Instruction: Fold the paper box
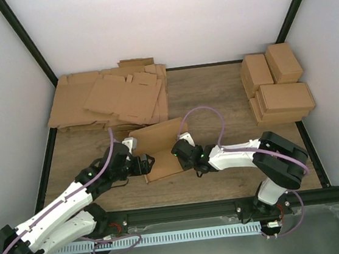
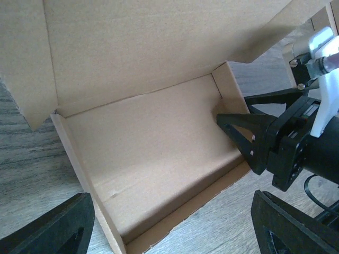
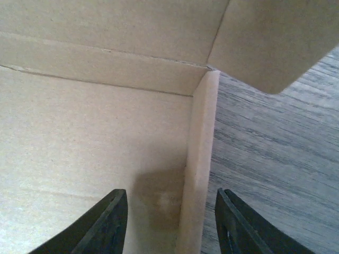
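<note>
The paper box (image 1: 159, 148) is lying open on the desk (image 1: 215, 97) between the two tools, lid panel raised. The right tool (image 1: 177, 151) is straddling the box's side wall; only its wrist view is showing gaps either side of that wall, jaws partly spread. The left tool (image 1: 144, 165) is gaping wide at the box's opposite end, gripping nothing, as the left wrist view is showing.
</note>
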Tool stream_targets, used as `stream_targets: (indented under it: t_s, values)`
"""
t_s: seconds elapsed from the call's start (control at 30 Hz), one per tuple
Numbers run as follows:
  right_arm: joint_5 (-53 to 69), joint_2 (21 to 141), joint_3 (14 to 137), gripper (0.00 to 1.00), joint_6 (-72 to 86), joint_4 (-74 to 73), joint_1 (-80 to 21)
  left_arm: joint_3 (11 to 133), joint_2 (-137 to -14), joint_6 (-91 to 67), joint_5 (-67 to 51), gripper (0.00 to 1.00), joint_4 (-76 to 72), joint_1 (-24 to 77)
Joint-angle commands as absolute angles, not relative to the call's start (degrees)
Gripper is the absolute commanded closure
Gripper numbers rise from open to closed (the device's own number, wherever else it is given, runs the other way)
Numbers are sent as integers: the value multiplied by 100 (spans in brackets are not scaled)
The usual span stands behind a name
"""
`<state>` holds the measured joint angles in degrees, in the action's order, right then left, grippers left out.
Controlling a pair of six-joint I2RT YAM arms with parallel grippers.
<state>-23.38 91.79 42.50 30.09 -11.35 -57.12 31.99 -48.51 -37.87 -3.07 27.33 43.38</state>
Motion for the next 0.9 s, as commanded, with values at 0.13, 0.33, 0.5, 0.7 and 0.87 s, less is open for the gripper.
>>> stream_targets:
  t_s: [0.13,0.33,0.5,0.7,0.87]
  values:
    - [-1779,8946,4328,48,2860,-1160,-5520,2937,-4796,-3972,-134,16,2520,4334]
    - [-2329,8873,4394,52,3024,-1637,-5520,2822,-4967,-4230,-8,15,2373,4335]
    - [-2463,8938,4375,71,3036,-1790,-5520,2788,-5057,-4258,114,15,2330,4335]
    - [-2482,8987,4389,90,3122,-1805,-5520,2643,-5106,-4378,69,16,2147,4347]
    - [-2189,8677,4324,50,2913,-1452,-5462,2441,-4979,-4517,130,15,1901,4353]
